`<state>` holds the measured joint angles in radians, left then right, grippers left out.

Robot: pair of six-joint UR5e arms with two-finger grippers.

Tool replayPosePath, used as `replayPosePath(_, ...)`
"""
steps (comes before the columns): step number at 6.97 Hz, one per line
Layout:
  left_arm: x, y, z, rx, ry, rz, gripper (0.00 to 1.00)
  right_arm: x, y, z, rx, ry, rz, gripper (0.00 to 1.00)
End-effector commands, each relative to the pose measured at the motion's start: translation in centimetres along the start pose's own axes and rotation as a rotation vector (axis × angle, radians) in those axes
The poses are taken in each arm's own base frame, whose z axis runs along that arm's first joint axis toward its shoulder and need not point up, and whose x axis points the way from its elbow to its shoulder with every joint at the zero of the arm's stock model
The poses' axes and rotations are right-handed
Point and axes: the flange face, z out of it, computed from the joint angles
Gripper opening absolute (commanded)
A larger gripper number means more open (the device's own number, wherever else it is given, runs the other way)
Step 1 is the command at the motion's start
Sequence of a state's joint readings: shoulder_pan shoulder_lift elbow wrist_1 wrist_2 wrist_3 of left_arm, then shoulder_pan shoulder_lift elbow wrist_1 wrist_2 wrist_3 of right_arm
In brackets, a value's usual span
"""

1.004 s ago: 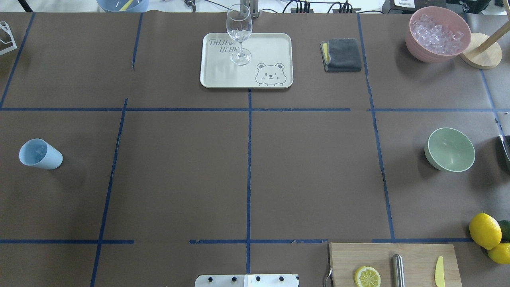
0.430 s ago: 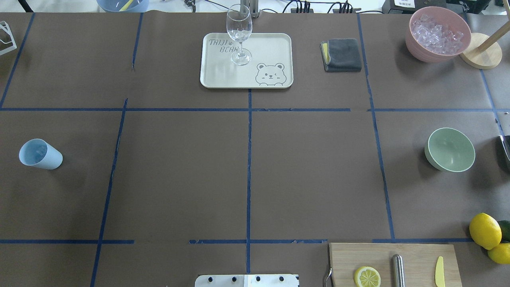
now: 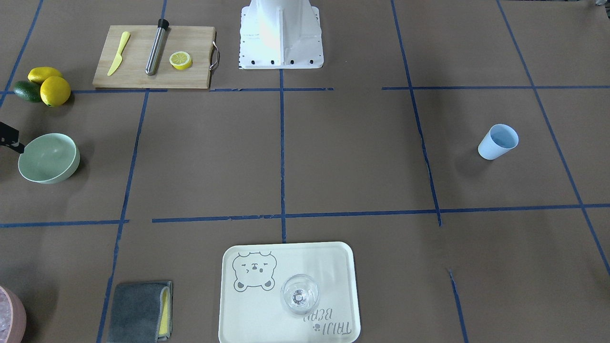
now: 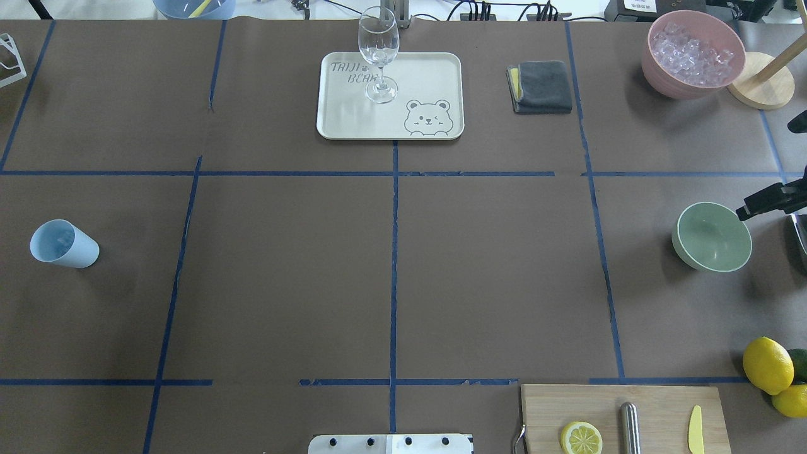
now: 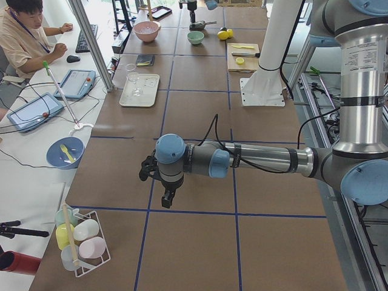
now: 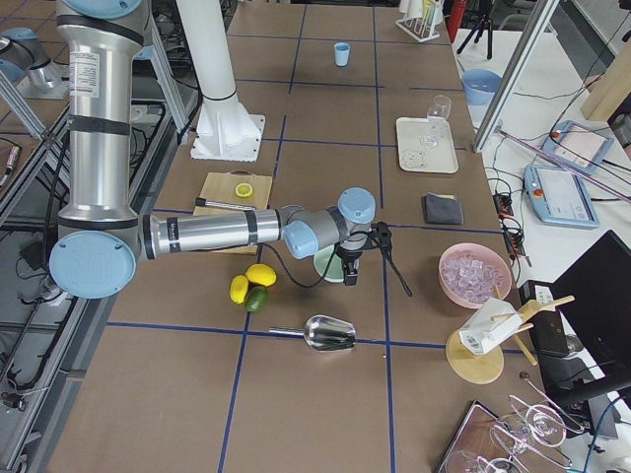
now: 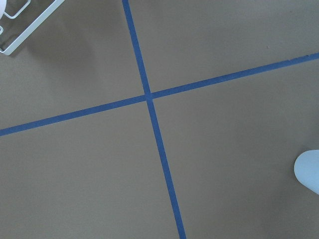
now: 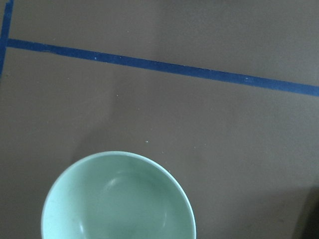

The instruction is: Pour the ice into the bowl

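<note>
While the right gripper (image 4: pixel 764 171) hangs at the table's right end with its jaws spread wide, one black finger (image 4: pixel 766 202) sits close by the rim of the empty mint-green bowl (image 4: pixel 712 236), and bare brown tabletop (image 4: pixel 492 277) lies open from there toward the centre. Well apart, at the left end, stands the light blue cup (image 4: pixel 82 253). Its mottled inside is probably the ice (image 4: pixel 55 242), though too small to confirm. The left gripper (image 5: pixel 159 185) hovers nearer it, and its jaws stand wide open.
</note>
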<state>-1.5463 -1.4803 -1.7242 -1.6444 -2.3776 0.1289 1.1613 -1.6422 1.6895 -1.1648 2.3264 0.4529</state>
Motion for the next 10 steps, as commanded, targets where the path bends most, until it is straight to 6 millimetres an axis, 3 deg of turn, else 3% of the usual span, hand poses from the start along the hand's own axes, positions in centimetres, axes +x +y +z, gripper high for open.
replayPosePath(1, 0.0, 0.0, 0.0, 0.0, 0.0, 0.0, 1.0, 2.1, 0.7, 3.7, 0.045, -0.016, 0.031, 1.0)
replayPosePath(2, 0.0, 0.0, 0.0, 0.0, 0.0, 0.0, 1.0, 2.9, 1.0, 4.7, 0.041, -0.015, 0.029, 1.0)
replayPosePath(3, 0.0, 0.0, 0.0, 0.0, 0.0, 0.0, 1.0, 2.4, 1.1, 5.2, 0.033, -0.016, 0.027, 0.97)
replayPosePath(4, 0.0, 0.0, 0.0, 0.0, 0.0, 0.0, 1.0, 1.9, 1.4, 6.0, 0.015, -0.017, 0.05, 0.75)
replayPosePath(5, 0.0, 0.0, 0.0, 0.0, 0.0, 0.0, 1.0, 1.4, 1.6, 6.5, 0.007, -0.021, 0.04, 0.22)
replayPosePath(6, 0.1, 0.0, -0.1, 0.001, 0.0, 0.001, 1.0, 1.5, 1.6, 6.5, 0.011, -0.021, 0.034, 0.0)
replayPosePath(8, 0.1, 0.0, -0.1, 0.001, 0.0, 0.001, 1.0, 0.5, 1.4, 5.6, 0.023, -0.036, 0.04, 0.0)
replayPosePath(9, 0.1, 0.0, -0.1, 0.001, 0.0, 0.001, 1.0, -1.1, 1.0, 4.3, 0.044, -0.06, 0.037, 0.0)
replayPosePath(10, 0.1, -0.1, -0.1, 0.002, 0.0, 0.002, 1.0, -4.9, 0.1, 2.8, 0.065, -0.101, 0.163, 0.0)
